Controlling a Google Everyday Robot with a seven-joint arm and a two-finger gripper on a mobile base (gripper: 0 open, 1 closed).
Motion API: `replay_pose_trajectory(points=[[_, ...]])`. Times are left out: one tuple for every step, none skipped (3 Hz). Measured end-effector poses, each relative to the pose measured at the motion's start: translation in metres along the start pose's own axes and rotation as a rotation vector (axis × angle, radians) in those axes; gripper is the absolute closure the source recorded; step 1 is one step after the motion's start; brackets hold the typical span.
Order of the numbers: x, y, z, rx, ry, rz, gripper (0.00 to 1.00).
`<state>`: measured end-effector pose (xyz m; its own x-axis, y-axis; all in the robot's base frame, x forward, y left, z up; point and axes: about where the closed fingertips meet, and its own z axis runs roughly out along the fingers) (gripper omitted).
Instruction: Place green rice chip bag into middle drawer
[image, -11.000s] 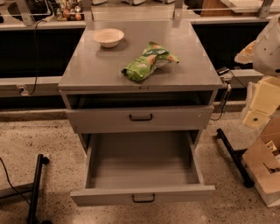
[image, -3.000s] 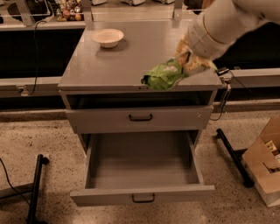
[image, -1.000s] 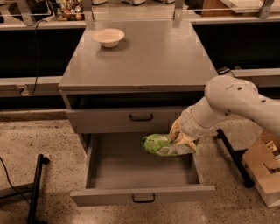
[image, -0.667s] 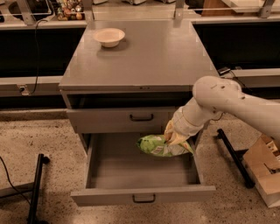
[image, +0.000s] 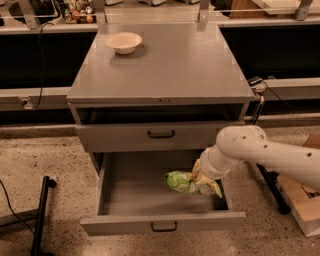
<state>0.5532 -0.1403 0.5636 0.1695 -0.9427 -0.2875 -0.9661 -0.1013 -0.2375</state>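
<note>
Both fingers (image: 200, 175) pinch the green rice chip bag (image: 181, 182) low inside the open middle drawer (image: 135, 187), lower right of centre, so it should land inside; beyond, upper drawer (image: 125, 136) shut, bowl (image: 124, 42) on the bench (image: 180, 65), upper left

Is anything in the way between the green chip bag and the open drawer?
Nothing visible is. The green rice chip bag is already down inside the open middle drawer, on its right side, and the gripper is right at the bag's right end.

Bright-green bag (image: 181, 183), yellow-white print; grey drawer (image: 131, 186); cream bowl (image: 124, 42); pale gripper (image: 201, 175) at bag.
</note>
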Motion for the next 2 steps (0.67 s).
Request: replay_pose_trajectory(points=[[0.020, 0.004, 0.024, 0.095, 0.012, 0.082, 1.00], [0.028, -0.023, 0.047, 0.223, -0.016, 0.156, 0.82]])
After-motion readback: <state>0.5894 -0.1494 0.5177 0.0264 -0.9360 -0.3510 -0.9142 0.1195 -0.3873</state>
